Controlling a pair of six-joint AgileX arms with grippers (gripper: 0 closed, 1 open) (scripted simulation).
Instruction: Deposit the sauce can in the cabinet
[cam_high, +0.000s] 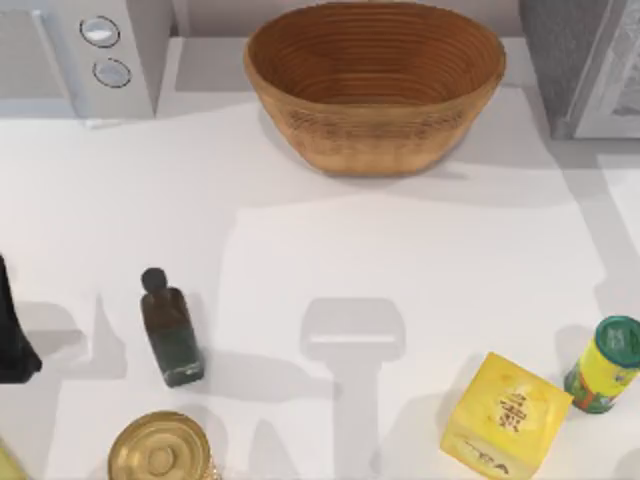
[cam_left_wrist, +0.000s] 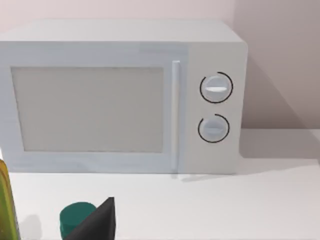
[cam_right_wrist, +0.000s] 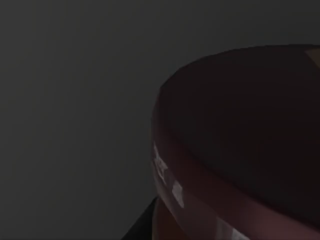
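Basket (cam_high: 375, 85) at desk's rear edge, middle: bare weave inside. Cabinet (cam_high: 585, 65) at rear right corner. Microwave (cam_left_wrist: 120, 97) at rear left corner, door closed.

Sauce can (cam_right_wrist: 235, 150): maroon top close before right wrist camera, dark surround. Long axis and heading, cannot tell.

My left gripper (cam_high: 14, 335) at desk's left edge.

Jaws, both grippers: cannot tell.

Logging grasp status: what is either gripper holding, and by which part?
Cannot be told: the right wrist view is dark, and the left gripper sits parked at the left edge of the table.
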